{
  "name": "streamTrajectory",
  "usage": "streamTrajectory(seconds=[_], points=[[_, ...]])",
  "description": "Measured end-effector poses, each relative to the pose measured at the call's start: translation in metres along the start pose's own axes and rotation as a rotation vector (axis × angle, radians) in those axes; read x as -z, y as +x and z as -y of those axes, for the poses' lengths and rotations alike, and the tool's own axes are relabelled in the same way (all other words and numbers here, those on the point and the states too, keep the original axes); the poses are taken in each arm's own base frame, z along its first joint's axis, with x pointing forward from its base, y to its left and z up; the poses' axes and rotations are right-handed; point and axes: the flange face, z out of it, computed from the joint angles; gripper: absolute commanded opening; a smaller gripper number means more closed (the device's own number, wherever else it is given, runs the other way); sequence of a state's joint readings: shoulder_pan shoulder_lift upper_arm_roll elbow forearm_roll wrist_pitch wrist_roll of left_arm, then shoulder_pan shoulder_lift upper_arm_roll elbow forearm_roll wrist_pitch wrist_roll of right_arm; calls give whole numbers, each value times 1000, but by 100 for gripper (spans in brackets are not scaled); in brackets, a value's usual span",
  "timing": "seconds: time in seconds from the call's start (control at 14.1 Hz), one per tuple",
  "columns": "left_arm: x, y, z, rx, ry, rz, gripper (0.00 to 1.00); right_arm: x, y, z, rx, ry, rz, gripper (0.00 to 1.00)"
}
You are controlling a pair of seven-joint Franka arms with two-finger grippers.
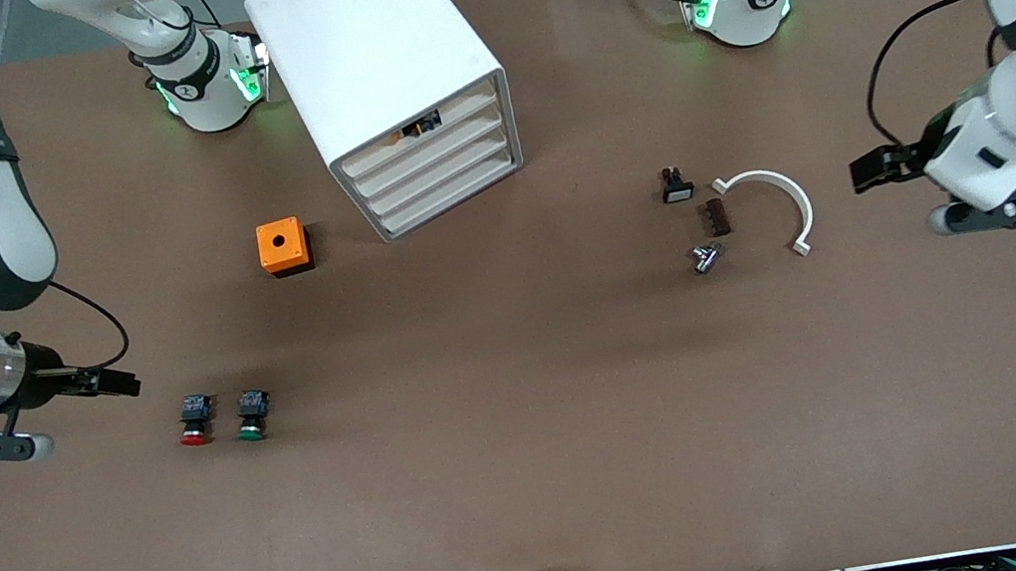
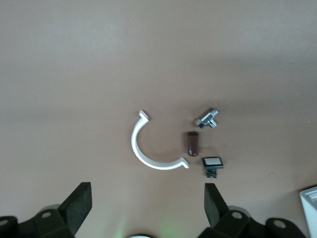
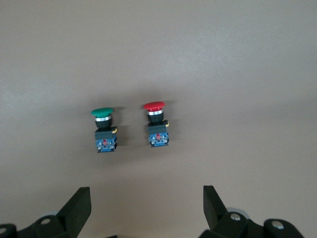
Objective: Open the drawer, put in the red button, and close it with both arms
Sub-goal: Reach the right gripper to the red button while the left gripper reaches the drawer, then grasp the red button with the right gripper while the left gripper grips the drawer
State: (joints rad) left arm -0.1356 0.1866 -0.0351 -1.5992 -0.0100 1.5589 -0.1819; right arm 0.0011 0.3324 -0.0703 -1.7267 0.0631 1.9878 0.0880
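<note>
Red button (image 1: 195, 420) lies on its side on the brown table (image 1: 538, 483), just beside its green-capped twin (image 1: 251, 414), at about seven o'clock from the white cabinet (image 1: 397, 80), whose second drawer (image 1: 432, 149) we see pushed in flush with the other fronts. We see the right gripper (image 3: 147, 210) hanging over the table near the red button with its fingers spread apart and nothing between them. We see the left gripper (image 2: 147, 208) likewise wide apart and empty, over the table near a white half-ring clamp (image 1: 783, 204) at roughly four o'clock from the cabinet.
</note>
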Motion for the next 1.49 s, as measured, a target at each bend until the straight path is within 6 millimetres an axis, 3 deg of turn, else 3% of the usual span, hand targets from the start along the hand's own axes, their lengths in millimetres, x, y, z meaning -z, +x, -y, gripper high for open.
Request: streamTrajectory(seconds=[0.28, 0.57, 1.0, 1.28, 1.49], points=[[-52, -4, -83, 237, 27, 145, 100, -41, 13, 0, -2, -6, 2, 100], [-96, -3, -146, 631, -24, 311, 100, -86, 15, 2, 1, -6, -43, 100], [-147, 5, -225, 1138, -17, 631, 100, -147, -1, 3, 6, -10, -79, 100], [-200, -6, -271, 1339, 130, 803, 100, -178, -5, 2, 8, -12, -99, 100], [-230, -11, -293, 1440, 213, 945, 100, -195, -10, 4, 13, -11, -108, 100]])
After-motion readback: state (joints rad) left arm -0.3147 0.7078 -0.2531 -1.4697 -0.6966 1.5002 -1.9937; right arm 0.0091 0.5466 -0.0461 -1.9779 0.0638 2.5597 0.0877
